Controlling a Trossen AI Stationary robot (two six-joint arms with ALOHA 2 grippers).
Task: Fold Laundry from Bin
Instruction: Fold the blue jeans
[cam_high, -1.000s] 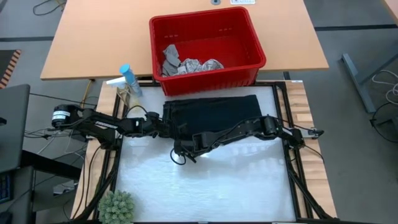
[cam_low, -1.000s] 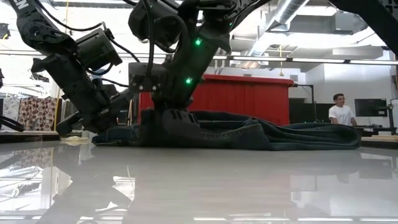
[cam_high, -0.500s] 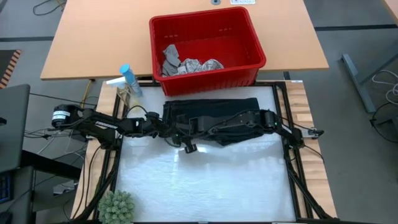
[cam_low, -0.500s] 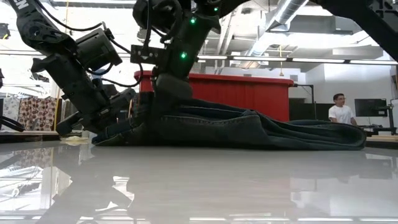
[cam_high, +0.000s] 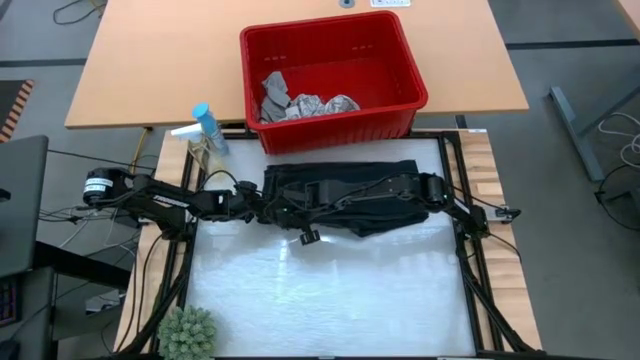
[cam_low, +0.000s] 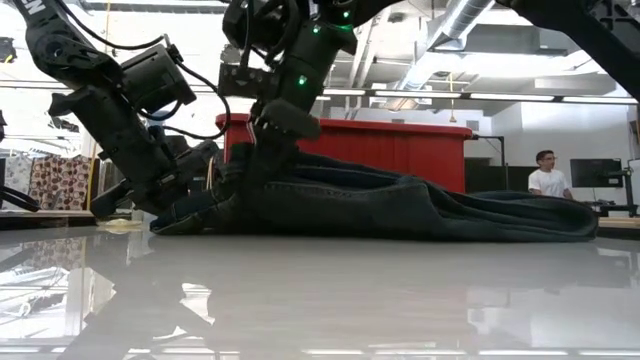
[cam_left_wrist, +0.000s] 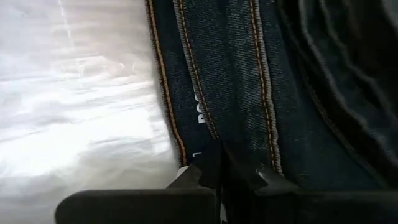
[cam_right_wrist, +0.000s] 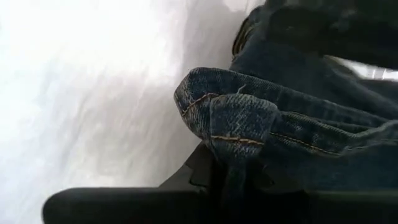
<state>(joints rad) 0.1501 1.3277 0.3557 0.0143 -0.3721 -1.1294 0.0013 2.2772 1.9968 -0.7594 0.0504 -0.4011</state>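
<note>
Denim trousers (cam_high: 345, 190) pinched by left gripper (cam_left_wrist: 219, 167), right gripper (cam_right_wrist: 233, 163).

Trousers (cam_high: 345, 190) on tabletop (cam_high: 330, 290), partly lifted; bin (cam_high: 333, 70) behind them, cloths (cam_high: 300, 100) inside; spray bottle (cam_high: 208, 128) left of bin.

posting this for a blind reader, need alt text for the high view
Dark trousers lie on a white table, both grippers shut on their left end: left gripper, right gripper. Behind sits a red bin holding crumpled cloths.
</note>
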